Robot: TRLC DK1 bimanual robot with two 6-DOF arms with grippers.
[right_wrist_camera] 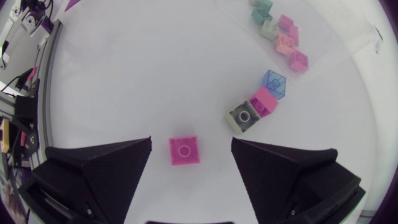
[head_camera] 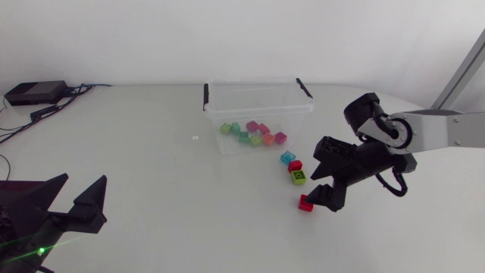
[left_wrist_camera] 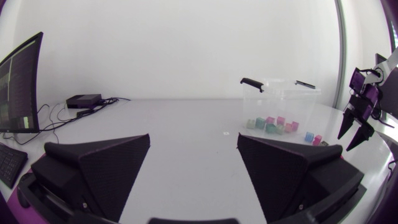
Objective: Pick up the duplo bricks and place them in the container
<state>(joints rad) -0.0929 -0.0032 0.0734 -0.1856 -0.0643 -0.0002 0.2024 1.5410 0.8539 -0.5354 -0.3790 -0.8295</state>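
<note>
Right gripper (right_wrist_camera: 191, 144) spread wide over small red square duplo brick (head_camera: 305, 202).
Brick lies between the jaws, touching neither; clear plastic container (head_camera: 258, 106) well apart, contents blurred; left gripper (left_wrist_camera: 193, 137) also wide.

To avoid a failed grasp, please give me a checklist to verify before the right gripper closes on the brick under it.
1. Right gripper open: ok.
2. Lone brick between its fingers, roughly centred: ok.
3. Gripper low enough to grip the brick: cannot tell.
4. Green brick clear of the fingers: ok.
5. Container without lid, ready to receive: ok.
6. Left gripper open, far from the path: ok.
</note>
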